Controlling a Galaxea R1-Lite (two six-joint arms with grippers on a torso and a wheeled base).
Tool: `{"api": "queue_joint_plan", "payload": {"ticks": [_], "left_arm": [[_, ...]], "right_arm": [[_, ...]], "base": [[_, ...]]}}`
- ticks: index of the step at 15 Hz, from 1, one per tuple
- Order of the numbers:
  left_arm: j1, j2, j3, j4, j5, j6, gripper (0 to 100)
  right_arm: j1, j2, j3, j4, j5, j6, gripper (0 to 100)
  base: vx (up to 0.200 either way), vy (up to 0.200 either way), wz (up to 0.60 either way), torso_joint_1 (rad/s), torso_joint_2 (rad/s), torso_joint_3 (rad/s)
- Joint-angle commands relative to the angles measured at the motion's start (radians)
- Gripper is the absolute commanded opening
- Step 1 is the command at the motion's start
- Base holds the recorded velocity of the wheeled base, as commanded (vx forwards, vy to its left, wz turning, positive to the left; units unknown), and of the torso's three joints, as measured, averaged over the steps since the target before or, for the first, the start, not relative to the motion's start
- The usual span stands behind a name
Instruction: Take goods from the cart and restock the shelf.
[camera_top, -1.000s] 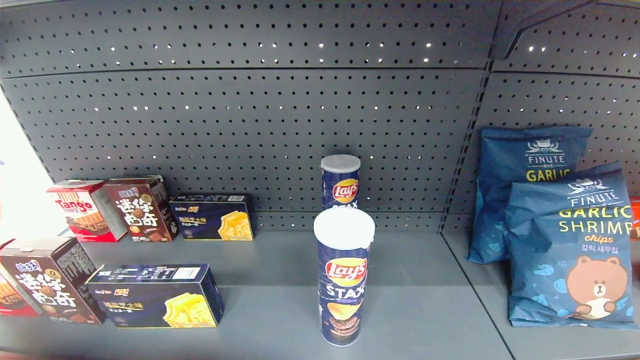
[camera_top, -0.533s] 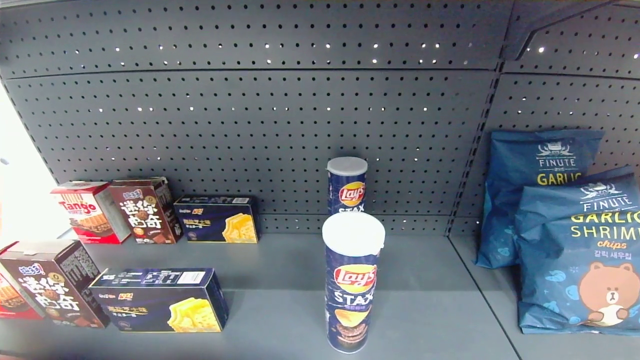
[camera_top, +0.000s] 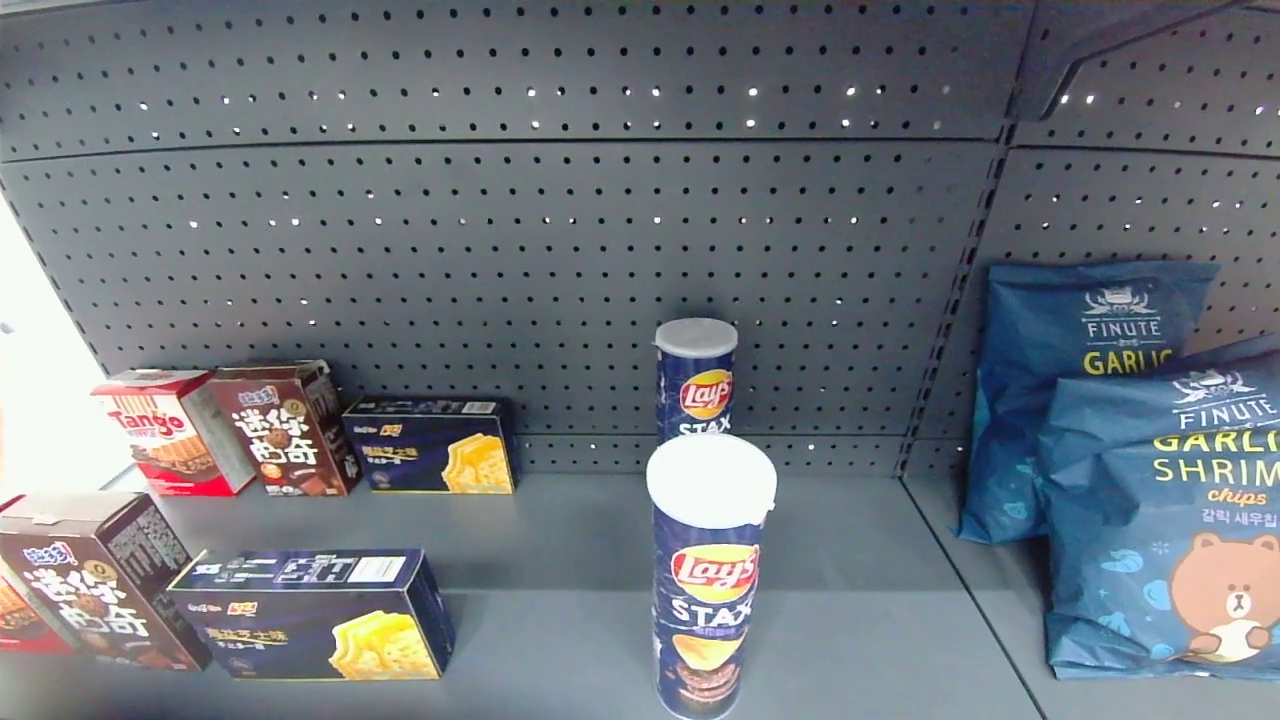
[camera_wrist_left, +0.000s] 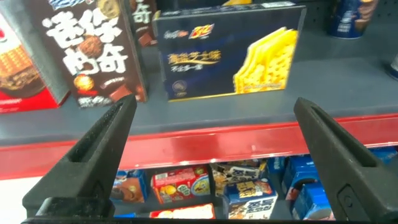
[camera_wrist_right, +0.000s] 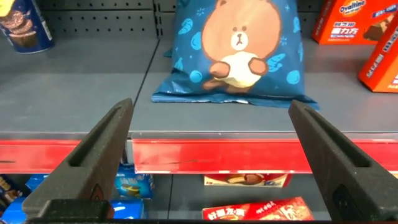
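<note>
grey pegboard behind | red rail in front | boxes below

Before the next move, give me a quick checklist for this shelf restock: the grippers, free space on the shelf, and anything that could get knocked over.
1. Left gripper open and empty: ok.
2. Right gripper open and empty: ok.
3. An item in hand to place: not ok, neither gripper holds anything.
4. Bare shelf between the front chip can and the shrimp chip bags: ok.
5. Both cans upright, with the rear can directly behind the front one: ok.
6. Where the cart stands and what it holds: cannot tell.
</note>
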Motion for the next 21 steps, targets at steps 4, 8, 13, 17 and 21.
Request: {"api": "queue_joint_plan", "payload": {"ticks": [4,8,13,17,21], "left_arm": [[-0.001,0.000,0.000,0.000,0.003,-0.003,100],[-0.001,0.000,0.000,0.000,0.002,-0.001,100],[-0.001,0.000,0.000,0.000,0.002,-0.003,100],[-0.001,0.000,0.000,0.000,0.002,-0.003,100],[-0.001,0.000,0.000,0.000,0.002,-0.003,100]], "right_arm": [[0.000,0.001,0.000,0.000,0.000,0.000,100],[0.000,0.001,0.000,-0.001,-0.001,0.001,100],[0.000,0.001,0.000,0.000,0.000,-0.003,100],[0.000,0.001,0.000,-0.001,0.000,-0.003,100],[-0.002,0.001,0.000,0.000,0.000,0.000,100]], "base": [[-0.100,0.000,0.00,0.002,0.00,0.001],[0.000,0.000,0.00,0.000,0.00,0.000],[0.000,0.000,0.00,0.000,0.00,0.000],[0.000,0.000,0.00,0.000,0.00,0.000],[0.000,0.000,0.00,0.000,0.00,0.000]]}}
